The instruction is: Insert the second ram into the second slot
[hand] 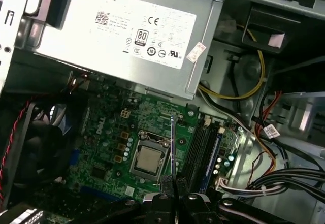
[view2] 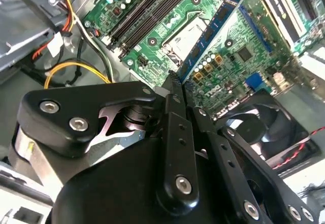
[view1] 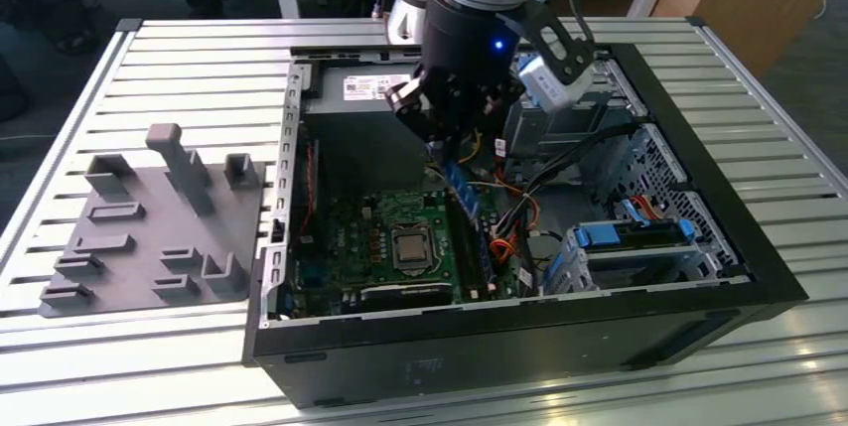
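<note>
My gripper [view1: 455, 153] hangs inside the open computer case [view1: 742, 247], shut on the second ram [view2: 210, 33], a thin blue-green stick with black chips. In the second wrist view the stick reaches from the fingertips [view2: 172, 89] out over the green motherboard [view2: 254, 56]. In the first wrist view the ram [hand: 172, 148] shows edge-on above the gripper [hand: 175, 186], between the processor socket [hand: 149, 159] and the black memory slots [hand: 199, 145]. The stick is held above the board, beside the slots and not in them. The slots [view2: 147, 5] lie off to one side.
A silver power supply [hand: 122, 31] fills the case's far end. A black fan [view2: 264, 127] sits by the board. Bundled cables [view1: 530, 198] and a blue-handled drive cage [view1: 636, 237] crowd the exterior view's right. A grey fixture [view1: 159, 217] lies outside the case on the left.
</note>
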{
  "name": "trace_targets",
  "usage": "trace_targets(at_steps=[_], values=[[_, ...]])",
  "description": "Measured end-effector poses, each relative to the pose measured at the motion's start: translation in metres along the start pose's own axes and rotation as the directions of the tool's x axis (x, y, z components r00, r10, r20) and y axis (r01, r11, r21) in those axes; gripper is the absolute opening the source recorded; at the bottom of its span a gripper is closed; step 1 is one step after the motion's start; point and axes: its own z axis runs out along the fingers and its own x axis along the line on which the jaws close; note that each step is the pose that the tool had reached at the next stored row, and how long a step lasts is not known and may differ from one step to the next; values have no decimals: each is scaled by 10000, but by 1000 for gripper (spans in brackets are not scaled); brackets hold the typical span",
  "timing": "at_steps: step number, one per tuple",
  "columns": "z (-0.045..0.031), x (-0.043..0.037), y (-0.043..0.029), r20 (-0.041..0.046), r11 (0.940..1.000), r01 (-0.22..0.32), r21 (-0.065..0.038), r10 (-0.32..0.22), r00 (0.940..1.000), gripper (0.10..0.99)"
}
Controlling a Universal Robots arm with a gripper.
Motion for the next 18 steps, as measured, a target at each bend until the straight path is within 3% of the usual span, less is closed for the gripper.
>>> trace_targets(at_steps=[9, 18], values=[[75, -5, 0, 5, 9931, -1168, -58, 1168, 9932, 137], [147, -10, 0, 2, 9736, -2280, -117, 2280, 9737, 137]])
